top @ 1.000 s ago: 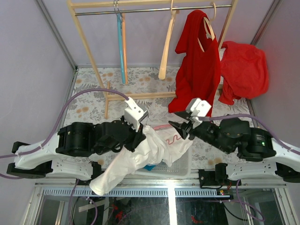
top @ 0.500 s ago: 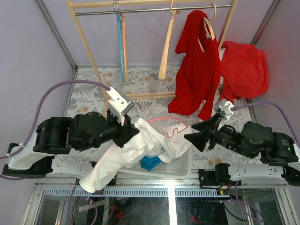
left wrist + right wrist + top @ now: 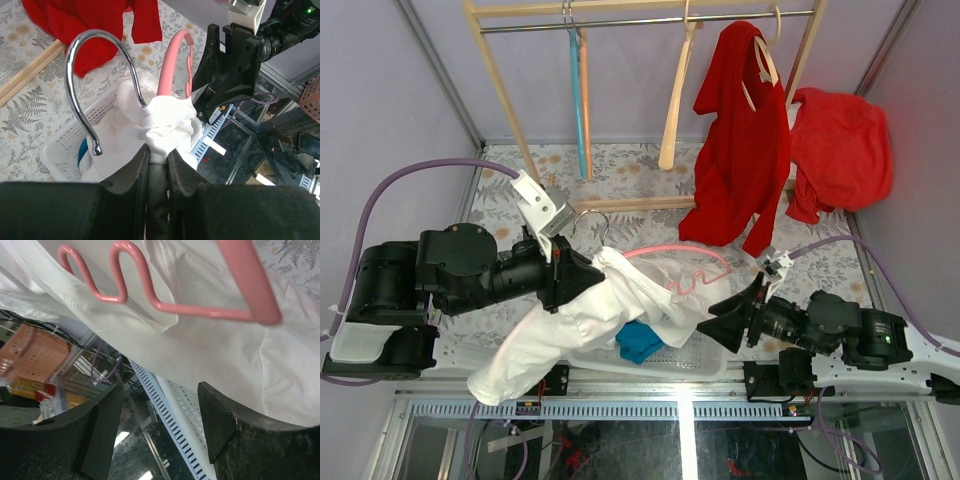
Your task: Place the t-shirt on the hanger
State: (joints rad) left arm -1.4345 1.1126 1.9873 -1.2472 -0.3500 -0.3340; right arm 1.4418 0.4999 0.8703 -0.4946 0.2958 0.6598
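My left gripper (image 3: 578, 276) is shut on a bunch of the white t-shirt (image 3: 555, 335) right at the neck of the pink hanger (image 3: 678, 249). The metal hook (image 3: 590, 216) sticks up beside it. The shirt hangs down left toward the near edge and lies behind the hanger's wavy arm (image 3: 688, 288). In the left wrist view the jaws (image 3: 157, 150) pinch the cloth (image 3: 167, 122) under the hook (image 3: 80, 75) and the pink arm (image 3: 172, 57). My right gripper (image 3: 722, 318) is open and empty, just right of the shirt. Its view shows the wavy arm (image 3: 112, 275) over white cloth (image 3: 215, 350), above its gripper (image 3: 160, 417).
A white basket (image 3: 695, 362) with a blue cloth (image 3: 640, 343) sits under the shirt at the near edge. Behind stands a wooden rack (image 3: 500, 80) with a light blue hanger (image 3: 579, 100), a beige wooden hanger (image 3: 676, 110) and red garments (image 3: 745, 140) (image 3: 840, 150).
My left gripper has pulled the shirt and hanger to the left, and the hook now shows. My right gripper has drawn back toward the near right, away from the hanger, open.
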